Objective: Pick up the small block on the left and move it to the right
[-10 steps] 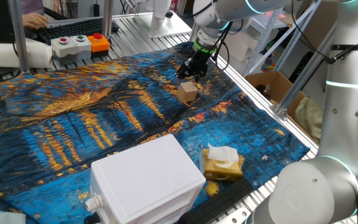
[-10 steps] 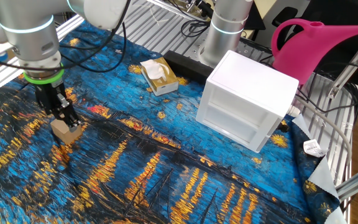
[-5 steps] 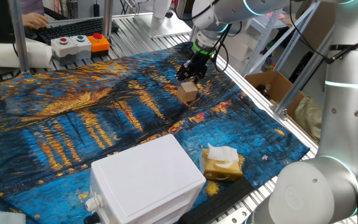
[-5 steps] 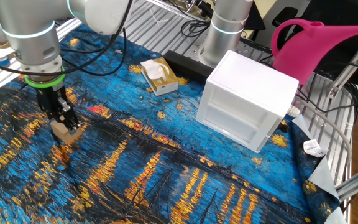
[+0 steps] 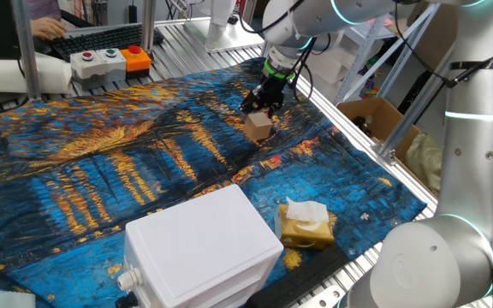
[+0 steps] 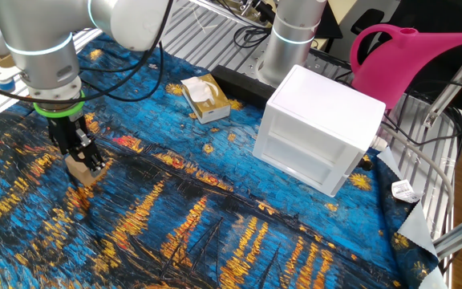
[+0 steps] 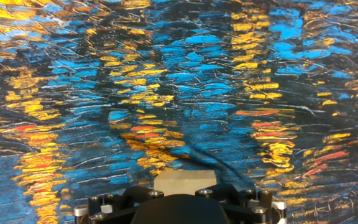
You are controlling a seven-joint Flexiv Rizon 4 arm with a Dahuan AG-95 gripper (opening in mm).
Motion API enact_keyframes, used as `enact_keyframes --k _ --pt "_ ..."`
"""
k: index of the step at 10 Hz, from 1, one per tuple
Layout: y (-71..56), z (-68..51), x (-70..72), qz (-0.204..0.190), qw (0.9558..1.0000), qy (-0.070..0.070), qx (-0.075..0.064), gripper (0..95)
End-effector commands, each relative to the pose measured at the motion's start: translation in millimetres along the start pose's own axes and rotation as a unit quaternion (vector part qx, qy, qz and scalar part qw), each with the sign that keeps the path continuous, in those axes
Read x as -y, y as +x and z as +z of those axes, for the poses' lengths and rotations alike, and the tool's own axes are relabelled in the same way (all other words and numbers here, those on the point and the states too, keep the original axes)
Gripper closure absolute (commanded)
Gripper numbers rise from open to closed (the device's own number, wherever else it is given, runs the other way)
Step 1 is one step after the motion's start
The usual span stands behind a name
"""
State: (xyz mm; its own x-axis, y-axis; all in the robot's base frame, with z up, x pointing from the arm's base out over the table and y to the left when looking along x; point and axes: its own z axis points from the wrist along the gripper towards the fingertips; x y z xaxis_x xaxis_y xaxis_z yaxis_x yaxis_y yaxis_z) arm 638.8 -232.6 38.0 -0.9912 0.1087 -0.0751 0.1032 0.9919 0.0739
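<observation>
The small block (image 5: 258, 127) is a plain tan cube resting on the blue and gold painted cloth (image 5: 101, 162). In the other fixed view the small block (image 6: 83, 173) sits at the far left of the cloth. My gripper (image 5: 260, 107) hangs straight over it, pointing down. Its dark fingers (image 6: 91, 158) come down to the cube's top edge and stand open at either side. In the hand view only the small block's top (image 7: 184, 180) shows, just above the black gripper housing (image 7: 179, 208); the fingertips are hidden there.
A large white plastic box (image 5: 199, 248) stands near the cloth's front edge, with a yellow-brown tissue packet (image 5: 305, 224) beside it. A pink watering can (image 6: 407, 56) sits behind the box. A button box (image 5: 109, 60) and an open cardboard box (image 5: 371, 115) lie off the cloth.
My gripper has sunk a little closer onto the small block. The block has stayed in the same spot on the cloth.
</observation>
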Motion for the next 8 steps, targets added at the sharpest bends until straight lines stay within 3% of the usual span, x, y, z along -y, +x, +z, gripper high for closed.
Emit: enact_keyframes --k 1,8 --pt "1.5 2.4 -0.1 0.001 1.0 0.0 -0.001 0.0" --pt "2.8 17.9 2.7 0.001 1.0 -0.001 0.002 0.0"
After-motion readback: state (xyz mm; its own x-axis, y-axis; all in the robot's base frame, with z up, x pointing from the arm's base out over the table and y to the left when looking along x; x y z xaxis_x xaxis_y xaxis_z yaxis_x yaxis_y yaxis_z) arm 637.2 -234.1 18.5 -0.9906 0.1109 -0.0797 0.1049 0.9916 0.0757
